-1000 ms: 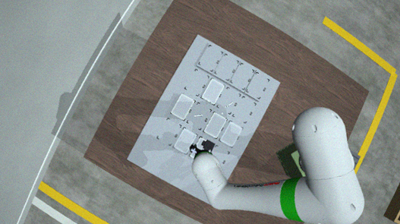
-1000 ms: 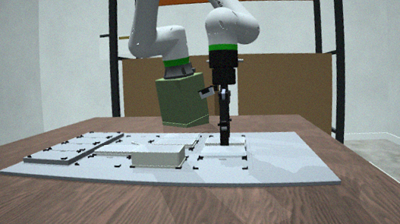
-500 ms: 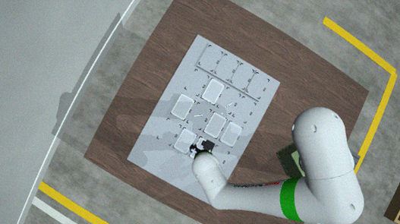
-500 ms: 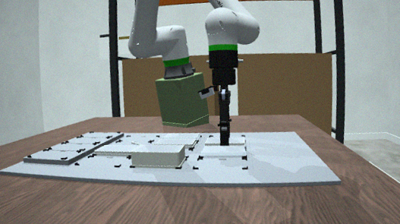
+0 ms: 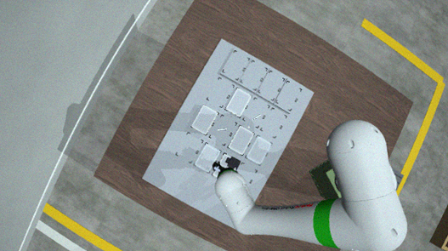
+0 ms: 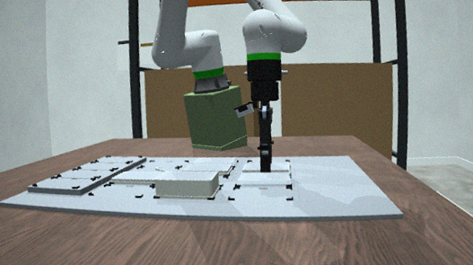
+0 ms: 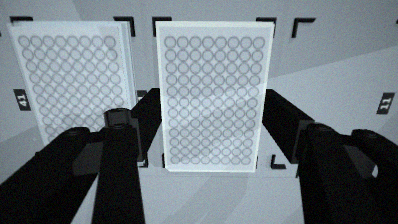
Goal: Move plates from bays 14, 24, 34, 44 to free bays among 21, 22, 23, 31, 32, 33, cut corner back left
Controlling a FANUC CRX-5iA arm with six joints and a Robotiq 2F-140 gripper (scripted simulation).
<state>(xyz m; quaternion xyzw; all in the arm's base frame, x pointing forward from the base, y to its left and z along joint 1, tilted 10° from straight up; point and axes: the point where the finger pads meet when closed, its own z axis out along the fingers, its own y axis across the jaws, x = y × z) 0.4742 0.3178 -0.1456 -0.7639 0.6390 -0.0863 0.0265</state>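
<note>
Here the gripper (image 7: 212, 122) is clamped across a sealed 96-well plate (image 7: 215, 95), its two black fingers pressing the plate's long sides about midway along, as the wrist view shows. The plate sits squarely between black corner pieces (image 7: 302, 24), and the exterior view shows the gripper (image 6: 266, 163) reaching straight down to deck level there, though whether the plate is resting fully on the bay floor or just above it cannot be told. Just beside it, on the left of the wrist view, lies a second sealed plate (image 7: 72, 75), apart from the held one, with a small bay label (image 7: 21, 98) on the grey deck (image 7: 340, 65) next to it and another label (image 7: 385, 103) at the far right. From above, the wrist covers most of the held plate (image 5: 226, 159); the neighbouring plate (image 5: 207, 157) lies just beside it, and three more white plates (image 5: 241, 140) (image 5: 259, 149) (image 5: 238, 101) and the taller deep-well block (image 5: 204, 119) occupy other bays. The raised strip of bays (image 5: 259, 80) along the far edge of the deck carries no plates. Two small thin white things (image 5: 221, 129) (image 5: 256, 117) lie loose on the deck between bays.
</note>
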